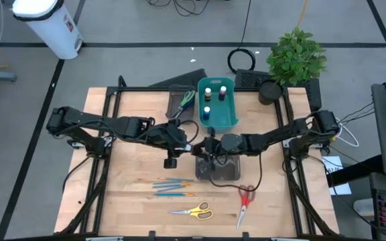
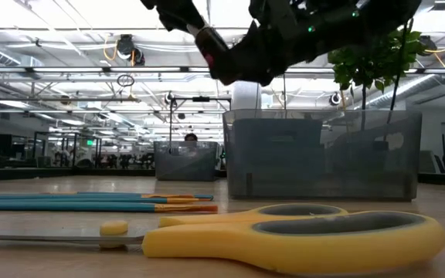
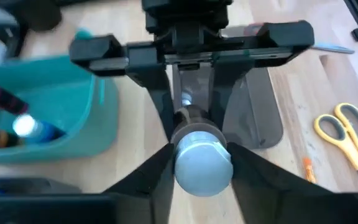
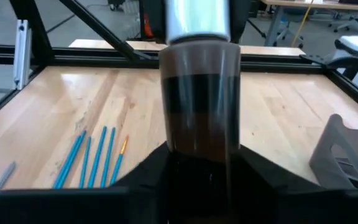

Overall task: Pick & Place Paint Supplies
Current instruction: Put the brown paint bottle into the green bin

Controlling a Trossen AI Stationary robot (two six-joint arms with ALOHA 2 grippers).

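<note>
1. The teal bin [image 1: 228, 118] is my landmark. It sits at the far middle of the table and already has several small bottles [image 1: 208, 91] standing in it.
2. A dark grey tray [image 1: 225, 174] lies just on the near side of the bin. My two grippers meet in the air over the gap between them.
3. My right gripper [image 4: 202, 158] is clamped on the dark body of one paint bottle [image 4: 202, 93]. My left gripper [image 3: 202, 155] reaches in from the bin's left and is opening to let go of the bottle's pale cap [image 3: 202, 163]. So the bottle hangs in my right hand, near the bin but not over it.
4. The yellow scissors [image 1: 194, 211] and red scissors [image 1: 244, 199] lie well nearer than the bin, on the near side of the tray. The green scissors [image 1: 186, 100] lie just left of the bin.
5. The brushes [image 1: 171, 186] lie near-left of the bin, beside the tray, untouched.
6. The risks, as I judge them:
   - If one hand lets go before the other grip is firm, the round bottle could slip and drop onto the tray or roll off the table.
   - If both hands pull while clamped, the cap could twist loose.
   - If I swing towards the bin too low, I could clip its rim or topple the bottles inside.
</note>
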